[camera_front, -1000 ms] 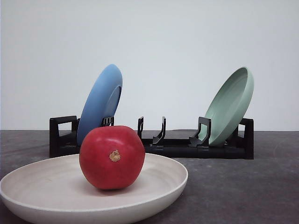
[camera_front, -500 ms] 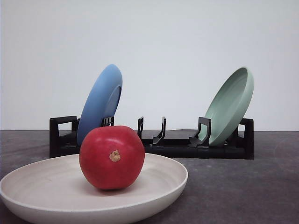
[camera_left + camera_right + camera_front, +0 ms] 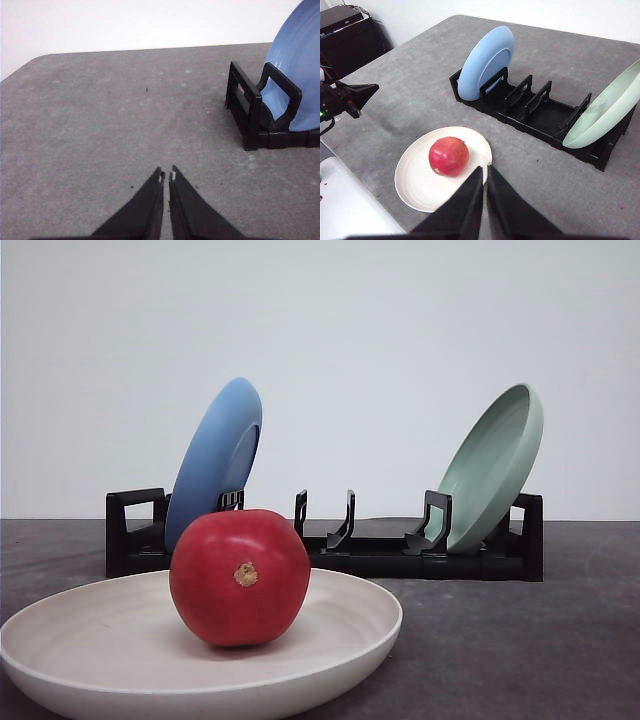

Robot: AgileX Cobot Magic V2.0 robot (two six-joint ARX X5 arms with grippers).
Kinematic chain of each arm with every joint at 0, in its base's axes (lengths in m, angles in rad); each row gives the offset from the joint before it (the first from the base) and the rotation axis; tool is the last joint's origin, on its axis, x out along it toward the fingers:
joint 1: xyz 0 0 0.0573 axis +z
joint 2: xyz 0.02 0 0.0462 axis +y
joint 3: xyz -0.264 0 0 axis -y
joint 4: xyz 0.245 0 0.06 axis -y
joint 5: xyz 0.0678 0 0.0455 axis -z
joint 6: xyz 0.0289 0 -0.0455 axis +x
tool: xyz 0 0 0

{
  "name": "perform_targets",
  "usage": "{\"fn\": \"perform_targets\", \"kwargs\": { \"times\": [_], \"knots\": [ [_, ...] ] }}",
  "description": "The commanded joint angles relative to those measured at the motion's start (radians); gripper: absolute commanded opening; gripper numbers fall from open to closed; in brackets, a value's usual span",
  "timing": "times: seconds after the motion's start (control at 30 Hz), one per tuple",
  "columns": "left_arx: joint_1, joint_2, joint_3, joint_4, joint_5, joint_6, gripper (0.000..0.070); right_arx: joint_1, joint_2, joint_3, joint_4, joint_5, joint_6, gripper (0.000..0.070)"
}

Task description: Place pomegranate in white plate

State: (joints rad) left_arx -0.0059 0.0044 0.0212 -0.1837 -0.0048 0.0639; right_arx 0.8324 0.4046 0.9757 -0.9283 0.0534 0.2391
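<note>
The glossy red pomegranate point(image 3: 240, 577) rests inside the white plate point(image 3: 345, 655) at the near left of the table, its tan stem scar facing the front camera. Seen from the right wrist, the pomegranate point(image 3: 449, 156) lies near the middle of the white plate point(image 3: 415, 185). My right gripper point(image 3: 485, 169) hangs shut and empty above the plate's right rim, apart from the fruit. The left gripper point(image 3: 166, 175) is shut with nothing in it, over bare grey table to the left of the rack.
A black dish rack point(image 3: 380, 550) stands behind the plate, with a blue plate point(image 3: 215, 465) leaning at its left end and a pale green plate point(image 3: 492, 468) at its right. My left arm point(image 3: 350, 97) reaches in beyond the white plate. The table's rounded edge point(image 3: 380, 55) lies past it.
</note>
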Motion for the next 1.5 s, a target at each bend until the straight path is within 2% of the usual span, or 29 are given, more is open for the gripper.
{"fn": "perform_targets", "kwargs": {
  "times": [0.0, 0.07, 0.13, 0.27, 0.4, 0.5, 0.63, 0.83, 0.93, 1.1, 1.2, 1.47],
  "knots": [
    [0.001, -0.002, -0.009, -0.003, -0.003, 0.014, 0.0000, -0.011, 0.003, 0.003, 0.015, 0.012, -0.011, 0.0007],
    [0.001, -0.002, -0.009, -0.003, -0.003, 0.014, 0.0000, -0.076, -0.003, -0.016, 0.029, 0.005, -0.041, 0.0007],
    [0.001, -0.002, -0.009, -0.003, -0.003, 0.014, 0.0000, -0.186, -0.018, -0.078, 0.097, -0.004, -0.130, 0.0007],
    [0.001, -0.002, -0.009, -0.003, -0.003, 0.014, 0.0000, -0.424, -0.107, -0.316, 0.399, 0.000, -0.213, 0.0007],
    [0.001, -0.002, -0.009, -0.003, -0.003, 0.014, 0.0000, -0.600, -0.213, -0.581, 0.723, 0.000, -0.223, 0.0007],
    [0.001, -0.002, -0.009, -0.003, -0.003, 0.014, 0.0000, -0.673, -0.282, -0.726, 0.832, 0.001, -0.227, 0.0007],
    [0.001, -0.002, -0.009, -0.003, -0.003, 0.014, 0.0000, -0.713, -0.351, -0.843, 0.838, 0.019, -0.251, 0.0007],
    [0.001, -0.002, -0.009, -0.003, -0.003, 0.014, 0.0000, -0.719, -0.401, -0.964, 0.825, 0.029, -0.257, 0.0007],
    [0.001, -0.002, -0.009, -0.003, -0.003, 0.014, 0.0000, -0.722, -0.401, -0.965, 0.775, 0.044, -0.318, 0.0007],
    [0.001, -0.002, -0.009, -0.003, -0.003, 0.014, 0.0000, -0.725, -0.401, -0.965, 0.756, 0.059, -0.346, 0.0007],
    [0.001, -0.002, -0.009, -0.003, -0.003, 0.014, 0.0000, -0.725, -0.401, -0.965, 0.756, 0.060, -0.390, 0.0007],
    [0.001, -0.002, -0.009, -0.003, -0.003, 0.014, 0.0000, -0.725, -0.401, -0.965, 0.772, 0.052, -0.381, 0.0007]
  ]
}}
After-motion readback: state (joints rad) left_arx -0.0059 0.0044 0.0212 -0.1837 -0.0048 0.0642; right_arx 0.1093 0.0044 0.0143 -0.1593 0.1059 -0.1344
